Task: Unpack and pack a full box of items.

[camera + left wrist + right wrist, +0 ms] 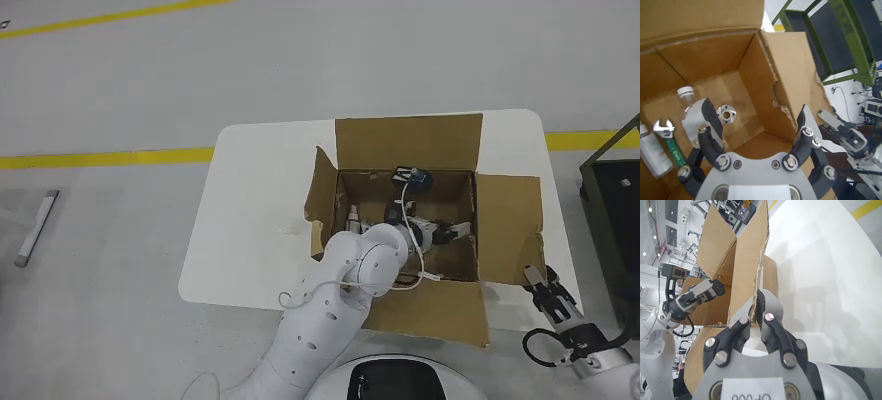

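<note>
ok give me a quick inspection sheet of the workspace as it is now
surface: white table with a cardboard box standing on it, flaps open
job's things: lying in the box, clear bottle, metal flange, green-handled wrench, white container
clutter: pale bar on the floor, apart from the table
hands: left hand open inside the box, holding nothing; right hand shut on the torn edge of a box flap
cables: white cable along the left arm
surroundings: green rack beside the table, yellow floor line
</note>
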`<state>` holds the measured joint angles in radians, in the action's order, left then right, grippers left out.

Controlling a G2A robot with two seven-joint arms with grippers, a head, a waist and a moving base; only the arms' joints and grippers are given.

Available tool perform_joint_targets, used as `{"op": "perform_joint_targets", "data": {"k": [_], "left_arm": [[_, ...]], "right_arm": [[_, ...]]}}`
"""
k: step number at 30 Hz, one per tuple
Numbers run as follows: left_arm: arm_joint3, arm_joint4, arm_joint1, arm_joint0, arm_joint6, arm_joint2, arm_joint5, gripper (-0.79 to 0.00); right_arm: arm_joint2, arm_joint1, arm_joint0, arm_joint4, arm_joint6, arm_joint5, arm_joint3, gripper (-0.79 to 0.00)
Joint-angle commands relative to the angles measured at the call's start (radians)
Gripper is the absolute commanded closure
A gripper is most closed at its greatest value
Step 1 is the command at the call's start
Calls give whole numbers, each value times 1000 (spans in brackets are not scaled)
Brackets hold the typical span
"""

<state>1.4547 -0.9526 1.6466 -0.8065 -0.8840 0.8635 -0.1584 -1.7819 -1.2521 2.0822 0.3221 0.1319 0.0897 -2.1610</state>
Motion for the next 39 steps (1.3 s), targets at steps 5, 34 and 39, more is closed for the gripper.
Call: {"op": "perform_joint_targets", "data": {"k": [5, 34, 39], "left_arm": [[-65, -74, 8, 47, -139, -37, -93, -785], [-182, -210, 26, 80, -173, -66, -200, -785], [-231, -225, 39, 113, -223, -84, -207, -785]], "right_arm": [[6, -2, -3, 9, 2, -4, -5, 0], [0, -9, 8, 22, 4, 4, -17, 0], [2, -11, 8, 25, 5, 7, -21, 0]]}}
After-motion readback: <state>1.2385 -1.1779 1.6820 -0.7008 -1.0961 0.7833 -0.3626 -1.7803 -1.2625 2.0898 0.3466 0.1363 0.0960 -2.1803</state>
